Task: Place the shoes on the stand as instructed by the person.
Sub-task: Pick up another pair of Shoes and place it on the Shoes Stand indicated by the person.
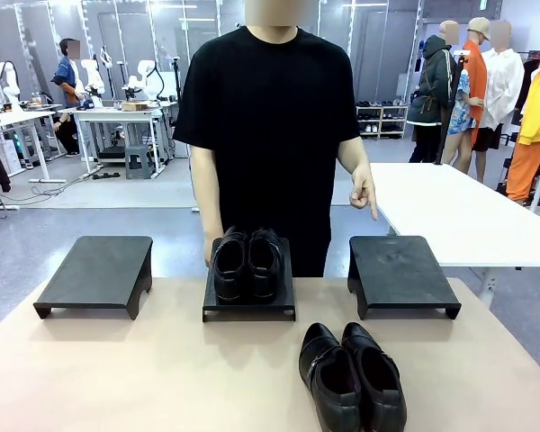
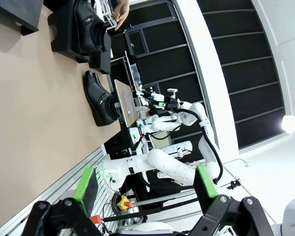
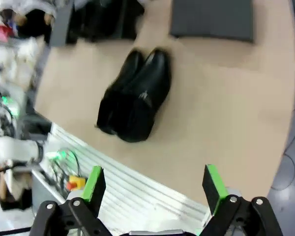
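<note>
One pair of glossy black shoes sits on the middle stand. A second pair lies on the tan table near its front edge, right of centre; this pair shows as dark shoes in the right wrist view and as shoes in the left wrist view. The person in a black T-shirt stands behind the table, and one hand points a finger down toward the right stand. My left gripper is open, empty. My right gripper is open, empty, hanging back from the loose pair.
An empty black stand is at the left of the table. A white table stands behind at the right. The tan table has bare surface at the front left. People stand far off in the background.
</note>
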{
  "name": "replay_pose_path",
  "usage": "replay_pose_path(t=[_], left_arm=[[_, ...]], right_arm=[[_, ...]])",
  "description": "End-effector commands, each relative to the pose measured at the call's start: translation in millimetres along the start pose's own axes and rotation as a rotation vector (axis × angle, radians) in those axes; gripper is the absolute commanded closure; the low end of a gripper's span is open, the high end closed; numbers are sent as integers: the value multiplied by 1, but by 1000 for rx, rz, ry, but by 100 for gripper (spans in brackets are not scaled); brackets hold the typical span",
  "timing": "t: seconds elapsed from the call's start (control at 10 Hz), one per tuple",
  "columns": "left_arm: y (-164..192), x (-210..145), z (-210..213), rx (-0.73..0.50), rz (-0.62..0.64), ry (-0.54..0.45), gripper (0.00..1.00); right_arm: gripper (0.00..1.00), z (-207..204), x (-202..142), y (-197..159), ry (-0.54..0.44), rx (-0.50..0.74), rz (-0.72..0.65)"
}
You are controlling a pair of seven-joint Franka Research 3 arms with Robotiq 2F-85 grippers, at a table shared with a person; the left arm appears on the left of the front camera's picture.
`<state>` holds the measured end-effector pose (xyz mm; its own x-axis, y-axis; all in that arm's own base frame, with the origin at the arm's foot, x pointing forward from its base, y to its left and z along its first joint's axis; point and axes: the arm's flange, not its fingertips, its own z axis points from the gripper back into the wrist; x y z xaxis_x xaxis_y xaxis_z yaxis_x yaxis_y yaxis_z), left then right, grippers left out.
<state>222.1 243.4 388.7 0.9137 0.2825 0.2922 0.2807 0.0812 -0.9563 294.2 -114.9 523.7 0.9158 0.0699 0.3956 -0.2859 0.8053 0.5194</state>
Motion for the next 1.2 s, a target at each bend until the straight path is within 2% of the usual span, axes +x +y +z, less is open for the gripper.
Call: replay_pose_path(t=[0.0,0.2,0.5,0.6,0.8,1.1], left_arm=[[-1,2,0,-4,-6,-11,0],[-1,2,0,-4,-6,-11,0],[-1,2,0,-4,-6,-11,0],[-1,2,0,-4,-6,-11,0],[-1,2,0,-4,-6,-11,0],[-1,2,0,-4,-6,-11,0]], right_arm=[[0,-36,26,40,168,-58,66],[0,-66,38,92,235,-133,141],[0,-113,26,144,299,-218,89],[0,-140,22,157,304,-283,77],[0,-182,17,168,282,-378,40],[0,-232,15,174,250,-440,5]])
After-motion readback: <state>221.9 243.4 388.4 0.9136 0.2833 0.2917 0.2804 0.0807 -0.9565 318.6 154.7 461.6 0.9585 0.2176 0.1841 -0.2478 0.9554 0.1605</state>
